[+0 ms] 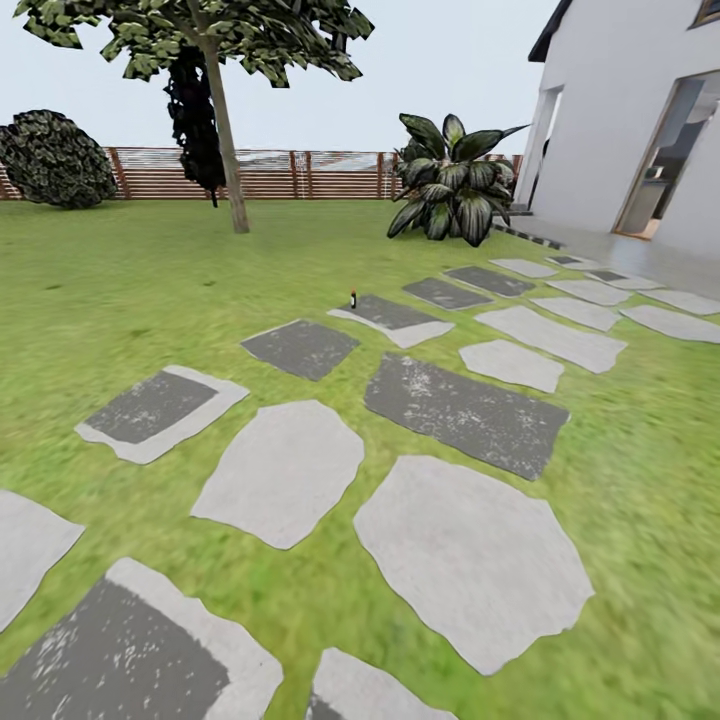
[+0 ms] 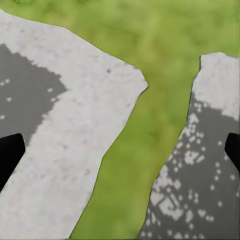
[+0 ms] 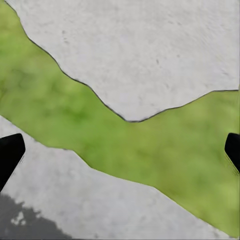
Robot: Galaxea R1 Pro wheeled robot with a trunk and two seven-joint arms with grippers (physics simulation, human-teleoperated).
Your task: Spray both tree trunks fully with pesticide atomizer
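Pesticide atomizer [image 1: 353, 298], a tiny dark bottle with an orange-tinged top, is standing upright in the head view, on the far left edge of a partly dark grey stepping stone [image 1: 392, 318] and well apart from the robot; it is too small to make out any detail. That same view is also taking in a tall tree with a pale, slightly leaning bare trunk [image 1: 227, 140] and a ragged dark green crown, rising in front of the brown horizontal-slat wooden fence [image 1: 300, 174], with a round dark bush [image 1: 55, 158] to the left, a broad-leaved striped plant [image 1: 452, 180] to the right, and the white house [image 1: 620, 100] beyond it. Pale and dark grey stepping stones are running across the lawn toward the house. The wrist views are looking straight down at the ground instead. In the left wrist view the left pincer [image 2: 120, 152] is hanging wide open and empty, its black fingertips [image 2: 9, 155] sitting at opposite edges over two stones split by a strip of grass. In the right wrist view the right pincer [image 3: 120, 155] is likewise spread wide, holding nothing, above a band of grass between two pale stones.
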